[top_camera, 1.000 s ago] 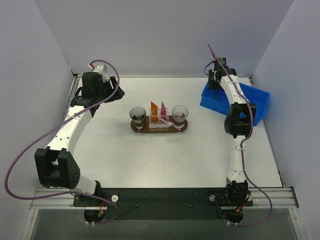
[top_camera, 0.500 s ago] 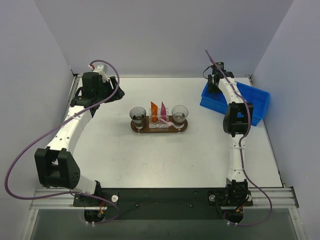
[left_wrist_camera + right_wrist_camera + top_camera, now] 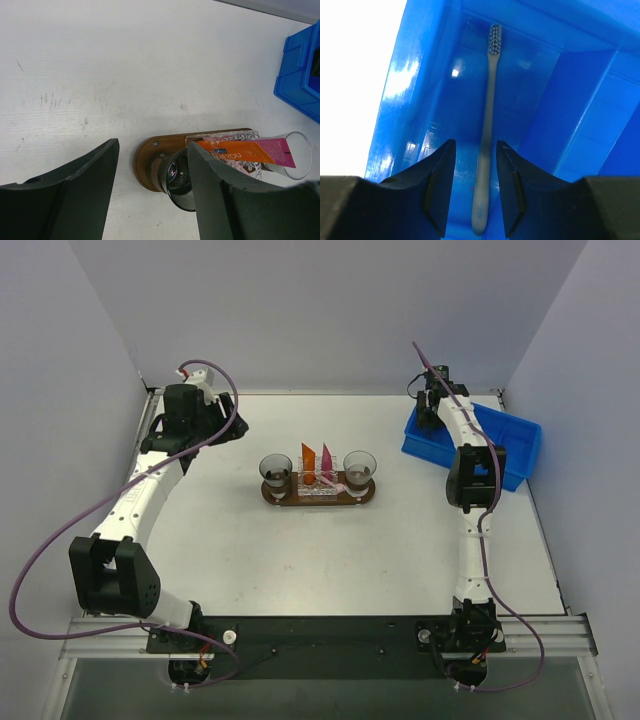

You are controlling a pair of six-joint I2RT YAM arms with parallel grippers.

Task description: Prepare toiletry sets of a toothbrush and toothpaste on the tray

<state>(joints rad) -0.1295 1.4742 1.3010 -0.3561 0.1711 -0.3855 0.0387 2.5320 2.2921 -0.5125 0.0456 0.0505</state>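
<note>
The dark-brown tray lies mid-table with an orange toothpaste tube and a magenta one leaning upright between two glass cups; a pale-pink toothbrush rests on it. In the right wrist view a second pale toothbrush lies on the blue bin's floor, head away from me. My right gripper is open inside the bin, its fingers on either side of the handle end with a gap on both sides. My left gripper hangs open and empty at the far left, well away from the tray.
The blue bin sits at the far right, its walls close around my right gripper. Glass cups stand on the tray's two ends. The left arm's wrist is near the back-left wall.
My right gripper has spread its fingers wider and moved lower into the bin. The left arm and the tray's items have not moved.
</note>
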